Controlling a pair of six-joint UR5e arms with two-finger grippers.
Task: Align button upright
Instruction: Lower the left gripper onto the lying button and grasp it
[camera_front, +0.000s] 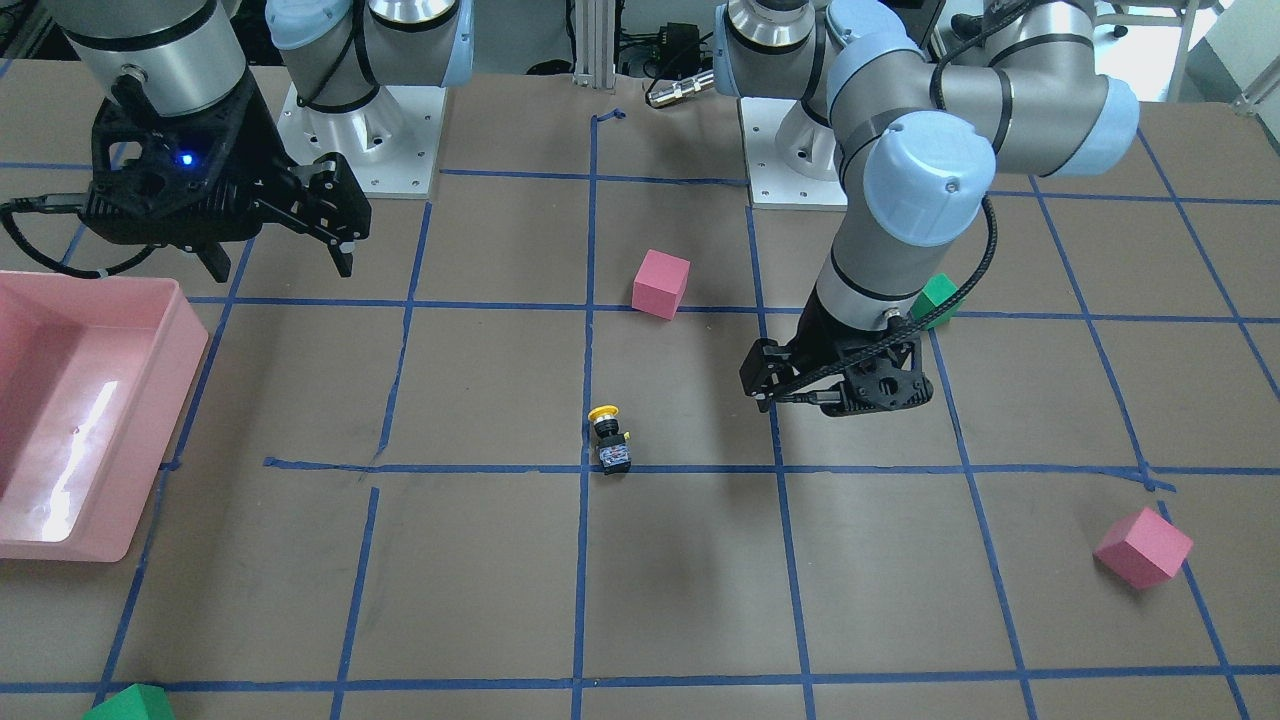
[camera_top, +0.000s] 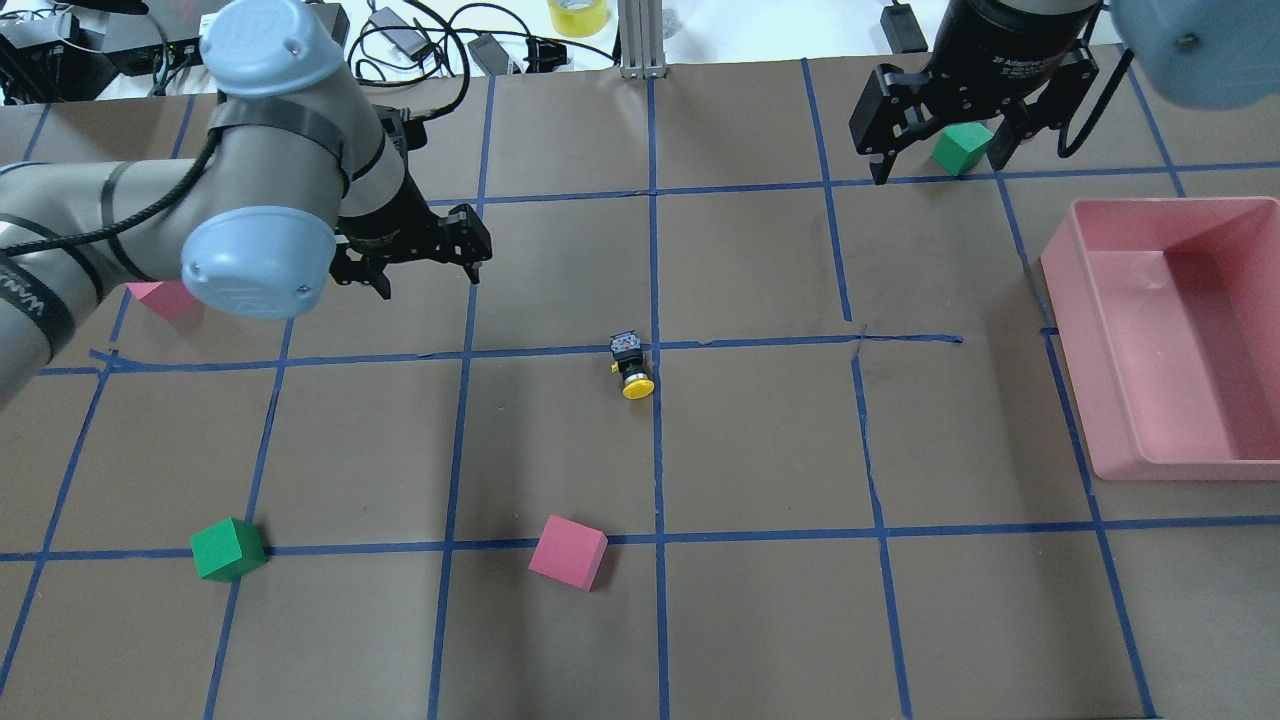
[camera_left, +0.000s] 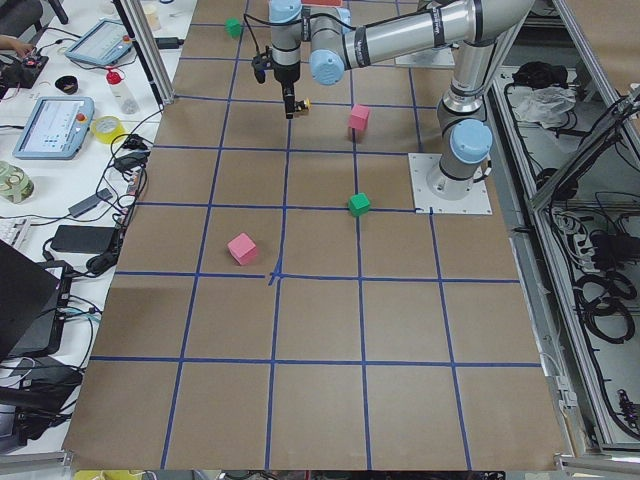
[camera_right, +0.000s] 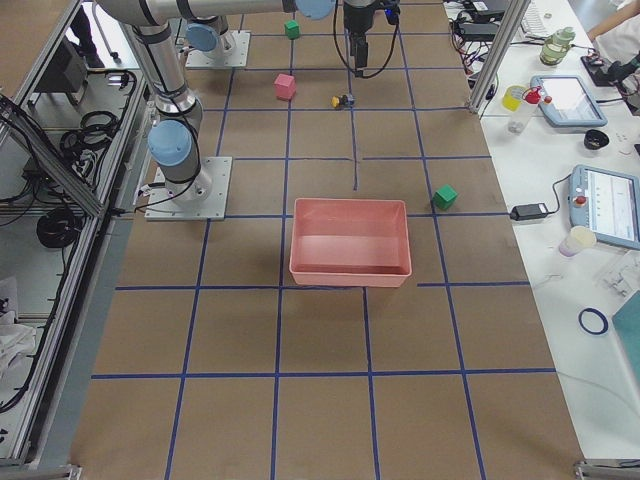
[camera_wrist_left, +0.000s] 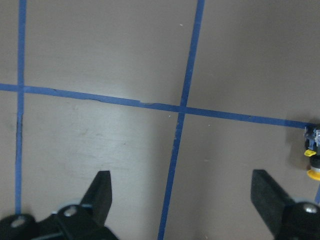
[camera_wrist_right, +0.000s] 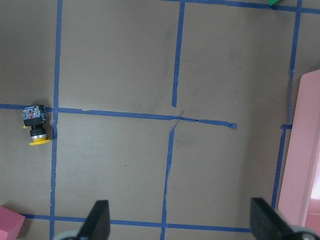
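Observation:
The button (camera_top: 630, 365) has a yellow cap, a black body and a grey base. It lies on its side near the table's middle, on a blue tape crossing, with the cap toward the robot. It also shows in the front view (camera_front: 608, 438), the left wrist view (camera_wrist_left: 311, 157) and the right wrist view (camera_wrist_right: 35, 125). My left gripper (camera_top: 430, 280) is open and empty, above the table to the button's left and apart from it. My right gripper (camera_top: 940, 165) is open and empty, high at the far right.
A pink bin (camera_top: 1070, 340) stands at the right edge. A pink cube (camera_top: 568, 552) and a green cube (camera_top: 228, 548) sit nearer the robot. Another pink cube (camera_top: 165, 298) is partly behind the left arm. A green cube (camera_top: 960, 148) lies beyond the right gripper.

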